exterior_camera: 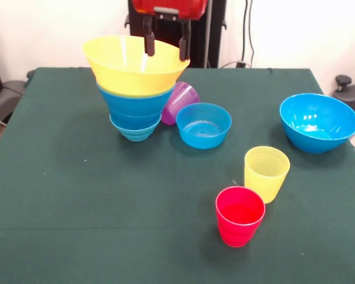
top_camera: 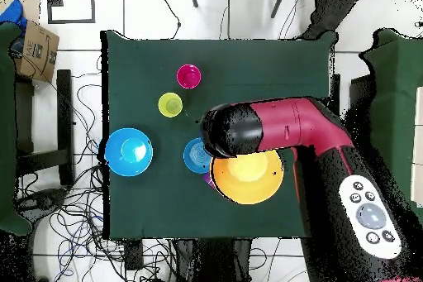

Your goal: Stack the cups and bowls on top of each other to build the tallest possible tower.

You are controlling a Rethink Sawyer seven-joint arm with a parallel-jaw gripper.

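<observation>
The tower (exterior_camera: 136, 94) stands at the table's far left-centre: a very large yellow bowl (exterior_camera: 130, 65) on top, larger blue bowls under it and a small blue one lowest. My gripper (exterior_camera: 166, 56) hangs open over the yellow bowl's near right rim, holding nothing. A purple cup (exterior_camera: 181, 99) lies on its side just right of the tower. Beside it sits a small blue bowl (exterior_camera: 204, 124). From overhead the arm (top_camera: 273, 130) covers the gripper, with the yellow bowl (top_camera: 248, 178) showing under it.
A large blue bowl (exterior_camera: 318, 121) stands alone at the right. A yellow cup (exterior_camera: 266, 173) and a red cup (exterior_camera: 239, 215) stand upright near the front right. The green cloth table (exterior_camera: 77, 207) ends at white floor with cables.
</observation>
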